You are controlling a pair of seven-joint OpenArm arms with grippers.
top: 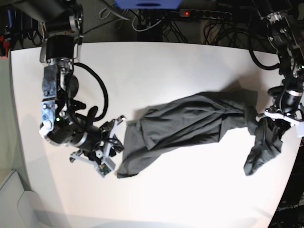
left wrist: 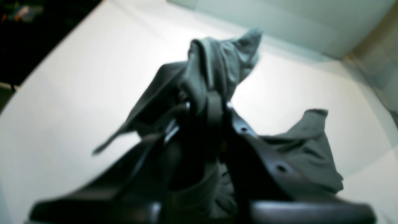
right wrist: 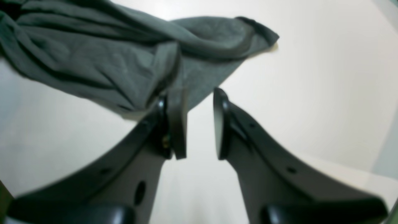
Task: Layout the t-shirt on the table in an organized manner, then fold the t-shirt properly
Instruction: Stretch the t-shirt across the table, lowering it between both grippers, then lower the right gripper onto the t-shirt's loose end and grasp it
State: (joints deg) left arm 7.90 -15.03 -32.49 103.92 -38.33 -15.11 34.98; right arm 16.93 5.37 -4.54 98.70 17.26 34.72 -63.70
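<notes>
The dark grey t-shirt (top: 190, 121) lies stretched in a wrinkled band across the white table (top: 166, 66). At the base view's right, my left gripper (top: 270, 118) is shut on one end of it, and a flap hangs down below the grip. In the left wrist view the cloth (left wrist: 217, 62) bunches over the closed fingertips of the left gripper (left wrist: 214, 99). My right gripper (top: 118, 130) stands open at the shirt's other end. In the right wrist view there is a clear gap at the right gripper (right wrist: 200, 96), with the shirt (right wrist: 108, 56) just beyond and neither finger (right wrist: 177, 121) touching it.
Cables and a power strip (top: 190, 14) run behind the table's far edge. The table's right edge (top: 297, 142) lies close to my left arm. Bare white tabletop (top: 190, 199) spreads in front of the shirt and behind it.
</notes>
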